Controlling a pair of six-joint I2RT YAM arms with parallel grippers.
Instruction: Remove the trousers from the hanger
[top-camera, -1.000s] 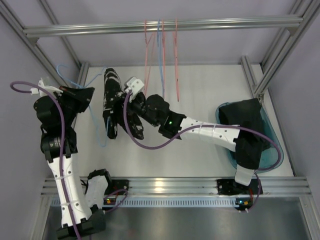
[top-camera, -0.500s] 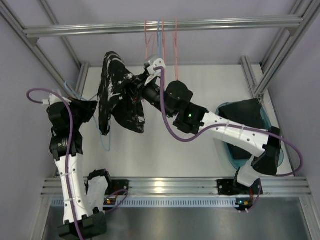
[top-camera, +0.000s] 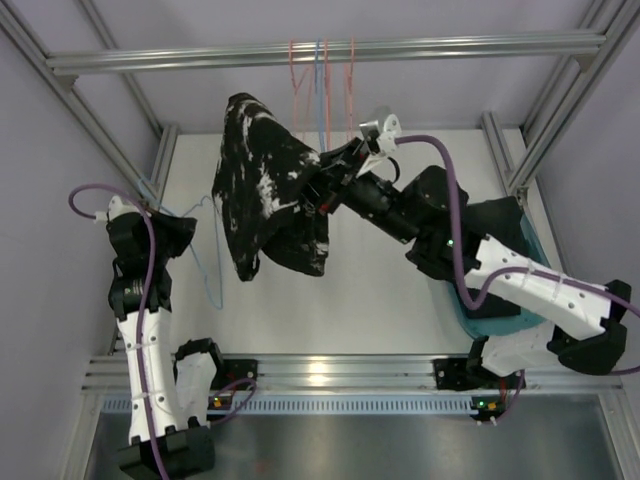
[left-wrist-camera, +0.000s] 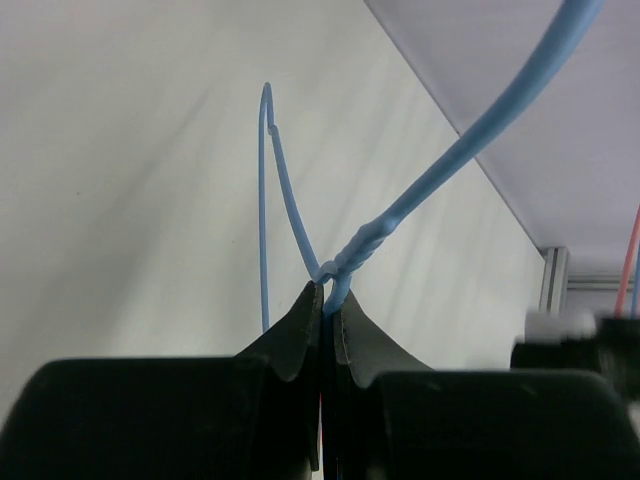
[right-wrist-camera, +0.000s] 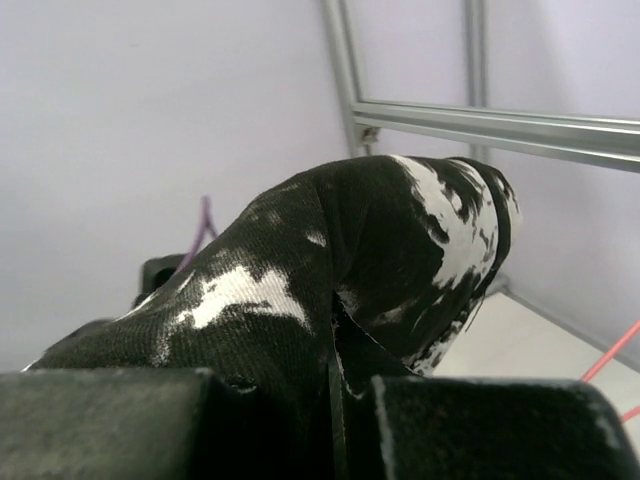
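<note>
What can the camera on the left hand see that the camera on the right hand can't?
Only the left wrist view shows the blue hanger, a thin wire pinched at its twisted neck by the left gripper, with the white table behind. Only the right wrist view shows the spotty trousers, black with white splotches, bunched in the right gripper, plus a metal bar of the frame. Both show a gripper shut on something, a pale wall, and some red wire at the right edge.
</note>
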